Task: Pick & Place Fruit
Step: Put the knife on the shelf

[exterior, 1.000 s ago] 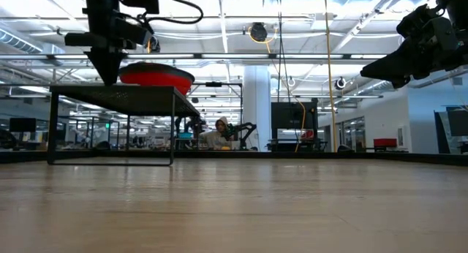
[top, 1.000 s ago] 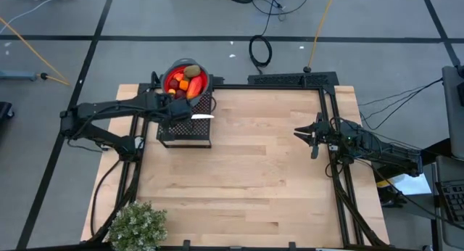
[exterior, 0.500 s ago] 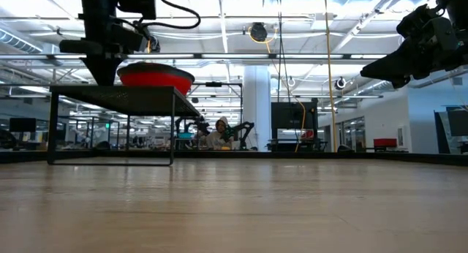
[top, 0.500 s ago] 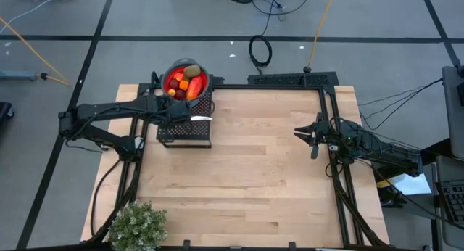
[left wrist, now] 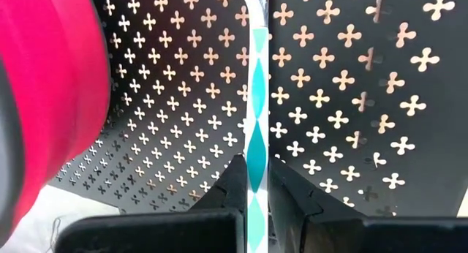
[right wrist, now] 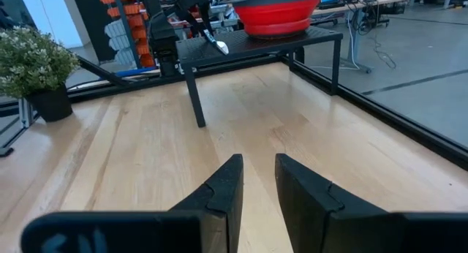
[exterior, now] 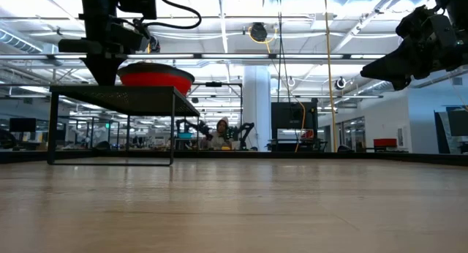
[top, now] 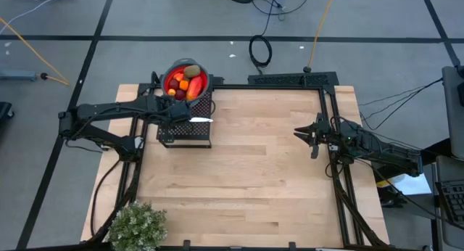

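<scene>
The fruit point(top: 187, 83) lies in a red bowl point(top: 206, 75) on the far part of a black perforated stand point(top: 196, 135). It includes a kiwi-like oval point(top: 191, 70), an elongated red-orange piece point(top: 194, 90) and a dark red ball point(top: 180, 93). My left gripper point(top: 176, 114) is over the stand's top beside the bowl, shut on a slim silver-and-teal knife point(top: 202, 120). The bowl's red wall point(left wrist: 51, 99) shows close by in the left wrist view. My right gripper point(top: 304, 135) hovers open and empty at the table's right side. My left gripper pinches the knife's teal handle point(left wrist: 257, 147) between its two fingers point(left wrist: 227, 187). The fingers come from above, pointing down, and the knife runs on past their tips. The silver blade point(top: 204, 120) points toward the table's right, over the stand's top; whether it rests there I cannot tell.
A bushy green plant point(top: 136, 225) stands at the near left corner. The wooden table top point(top: 254, 178) lies between the stand and my right arm. A black frame point(top: 290, 80) runs along the far and right edges.
My left gripper has sunk a little with the knife, staying shut on it over the stand. The bowl and fruit have kept still.
</scene>
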`<state>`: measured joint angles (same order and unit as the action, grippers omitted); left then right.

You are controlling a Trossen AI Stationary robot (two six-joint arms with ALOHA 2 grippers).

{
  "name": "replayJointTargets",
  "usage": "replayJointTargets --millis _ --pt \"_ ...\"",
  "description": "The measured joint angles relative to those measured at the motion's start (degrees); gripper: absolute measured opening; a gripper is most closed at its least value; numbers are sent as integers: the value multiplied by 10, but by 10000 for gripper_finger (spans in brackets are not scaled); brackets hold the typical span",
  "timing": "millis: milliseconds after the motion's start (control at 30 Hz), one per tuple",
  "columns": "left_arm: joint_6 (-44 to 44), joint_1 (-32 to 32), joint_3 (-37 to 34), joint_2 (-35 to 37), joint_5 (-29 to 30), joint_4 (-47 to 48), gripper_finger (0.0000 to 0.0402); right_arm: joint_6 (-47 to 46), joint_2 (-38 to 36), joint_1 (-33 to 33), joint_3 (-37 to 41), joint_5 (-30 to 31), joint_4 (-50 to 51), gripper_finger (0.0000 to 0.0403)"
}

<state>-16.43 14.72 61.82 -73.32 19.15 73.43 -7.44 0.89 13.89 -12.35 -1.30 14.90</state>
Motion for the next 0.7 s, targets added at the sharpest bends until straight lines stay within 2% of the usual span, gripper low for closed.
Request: replayJointTargets --millis 467,700 --pt "7 0 0 0 -11 7 27 0 0 0 0 0 0 73" --pt "5 0 0 0 -10 7 58 0 0 0 0 0 0 73"
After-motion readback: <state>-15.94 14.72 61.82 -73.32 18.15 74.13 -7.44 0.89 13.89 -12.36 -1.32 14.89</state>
